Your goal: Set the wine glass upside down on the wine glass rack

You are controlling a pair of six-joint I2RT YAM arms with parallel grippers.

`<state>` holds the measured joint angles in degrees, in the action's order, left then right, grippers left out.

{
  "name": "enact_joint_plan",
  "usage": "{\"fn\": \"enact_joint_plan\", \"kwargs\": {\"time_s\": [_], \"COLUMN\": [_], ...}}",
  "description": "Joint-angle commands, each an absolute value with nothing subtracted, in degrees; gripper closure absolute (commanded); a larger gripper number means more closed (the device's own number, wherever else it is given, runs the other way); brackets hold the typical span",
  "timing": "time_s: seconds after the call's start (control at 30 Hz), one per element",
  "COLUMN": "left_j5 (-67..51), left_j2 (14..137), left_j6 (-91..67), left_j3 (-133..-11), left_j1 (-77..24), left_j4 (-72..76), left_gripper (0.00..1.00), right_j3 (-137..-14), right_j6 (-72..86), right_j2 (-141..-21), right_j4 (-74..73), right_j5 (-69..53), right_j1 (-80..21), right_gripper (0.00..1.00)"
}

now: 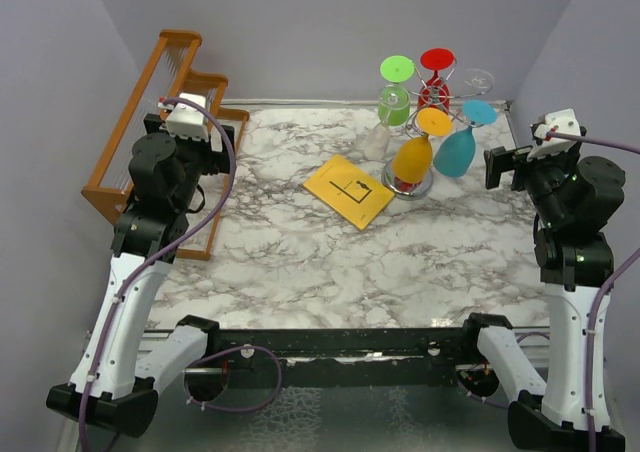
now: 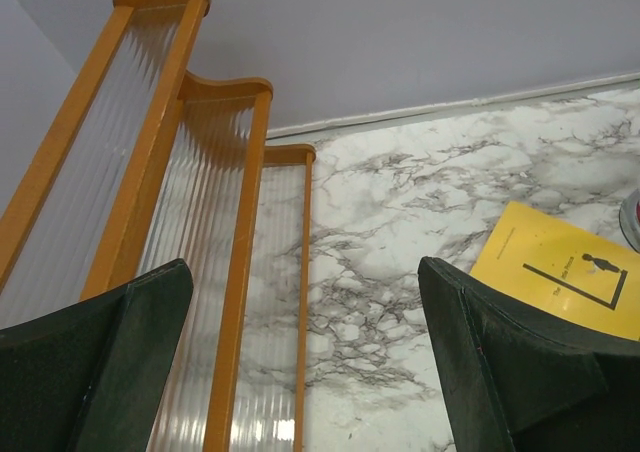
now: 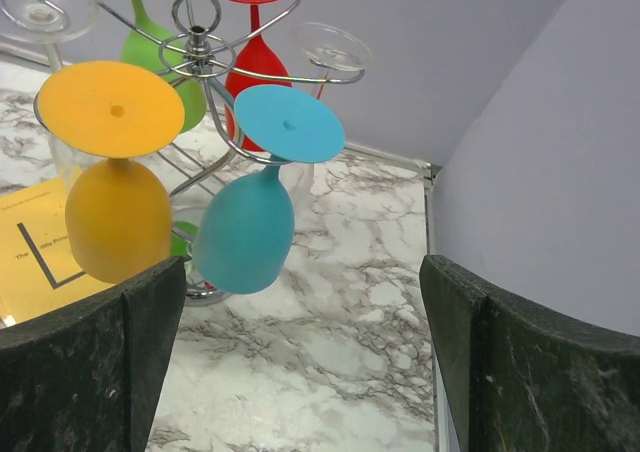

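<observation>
Two arms sit back at the near edge, and both sets of jaws are spread wide with nothing between them: the left gripper (image 2: pixel 305 267) looks out over the wooden rack and marble table (image 1: pixel 300 262) and the right gripper (image 3: pixel 303 262) faces the silver wire stand (image 3: pixel 198 40). Moving out, a yellow card (image 1: pixel 349 190) lies flat just beside the stand's shiny foot. On the stand itself, count them: orange glass (image 3: pixel 118 217) and blue glass (image 3: pixel 245 237) nearest the right arm, green glass (image 1: pixel 394 105) and red glass (image 1: pixel 437 60) behind, plus a clear glass (image 3: pixel 330 47) on the right and another clear glass (image 3: pixel 42 10) on the left, every one foot up, bowl down, caught in a wire curl. No loose glass shows on the table, so I'd say the wine glass is already hanging and the job looks finished. Best play now: keep both arms well clear, no swing near those crowded bowls. Far left, the wooden rack (image 2: pixel 228 85) stands untouched.
</observation>
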<state>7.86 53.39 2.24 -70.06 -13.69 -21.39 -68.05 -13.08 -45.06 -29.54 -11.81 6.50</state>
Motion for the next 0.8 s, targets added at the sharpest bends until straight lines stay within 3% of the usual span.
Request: {"fn": "enact_joint_plan", "kwargs": {"time_s": [0.0,0.77], "left_j5": [5.49,2.72], "left_j2": [51.78,52.81], "left_j6": [1.99,2.63], "left_j3": [-72.28,-73.01], "left_j1": [-12.68,-12.34], "left_j4": [-22.04,-22.5], "left_gripper": [0.01,0.01], "right_j3": [-68.69,-69.43], "right_j6": [-12.38,-12.4], "right_j2": [-44.23,-44.6], "right_j4": [-30.05,-30.61], "right_j5": [-13.61,-13.86], "right_j1": [6.86,6.86], "right_gripper": [0.0,0.0]}}
